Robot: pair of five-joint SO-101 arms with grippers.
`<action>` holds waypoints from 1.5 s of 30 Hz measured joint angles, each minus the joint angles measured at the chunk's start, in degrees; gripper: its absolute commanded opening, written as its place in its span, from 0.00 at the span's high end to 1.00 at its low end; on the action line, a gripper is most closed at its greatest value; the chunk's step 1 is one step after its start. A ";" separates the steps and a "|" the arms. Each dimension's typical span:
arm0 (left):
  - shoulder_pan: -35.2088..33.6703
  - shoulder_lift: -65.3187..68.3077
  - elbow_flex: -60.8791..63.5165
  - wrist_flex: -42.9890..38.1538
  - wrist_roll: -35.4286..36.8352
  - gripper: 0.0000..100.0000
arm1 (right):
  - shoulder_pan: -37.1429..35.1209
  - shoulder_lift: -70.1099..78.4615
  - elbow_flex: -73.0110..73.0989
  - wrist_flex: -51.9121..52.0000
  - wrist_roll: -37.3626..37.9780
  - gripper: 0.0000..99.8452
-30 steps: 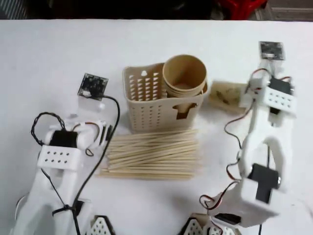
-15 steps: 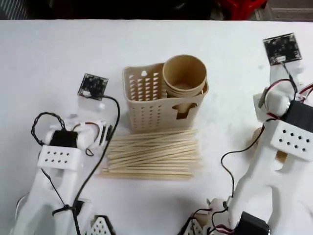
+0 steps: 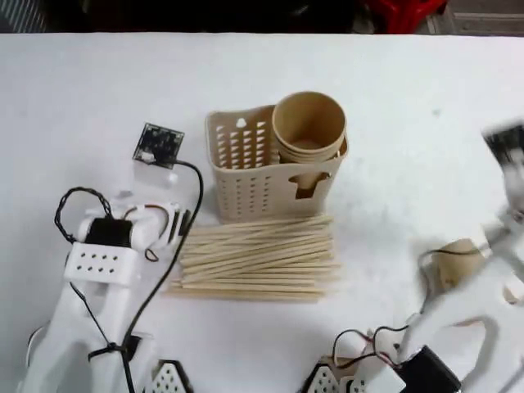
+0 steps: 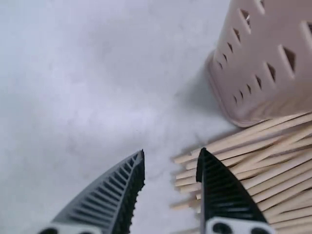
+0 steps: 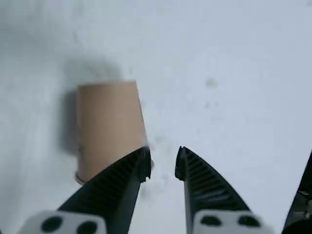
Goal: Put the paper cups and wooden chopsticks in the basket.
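A cream slotted basket (image 3: 246, 168) stands mid-table with nested paper cups (image 3: 309, 123) in its right end. In front of it lies a pile of wooden chopsticks (image 3: 258, 258). My left gripper (image 4: 171, 155) is open just above the table at the pile's left ends (image 4: 234, 161), near the basket's corner (image 4: 263, 63); it holds nothing. One more paper cup (image 5: 109, 126) lies on its side at the right (image 3: 458, 260). My right gripper (image 5: 163, 153) hovers beside it, open by a narrow gap, one finger next to the cup's rim, nothing between the fingers.
The left arm (image 3: 98, 262) with its black cable takes up the front left. The right arm (image 3: 483, 311) is blurred at the front right edge. White table (image 3: 106, 82) stretches free behind and beside the basket.
The right arm has swung from beside the basket out to the right and front. The lone cup now lies farther right and nearer the front. The left arm has stayed put.
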 measured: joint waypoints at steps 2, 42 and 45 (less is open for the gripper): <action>0.00 0.00 0.00 0.00 0.00 0.81 | 4.40 -1.14 5.98 -5.19 8.09 0.88; 1.76 0.35 1.49 -2.55 0.00 0.81 | -1.67 -38.95 66.99 -58.20 0.35 0.98; 2.55 0.35 2.29 -2.73 0.00 0.81 | -1.67 -40.97 64.97 -54.95 -7.30 0.98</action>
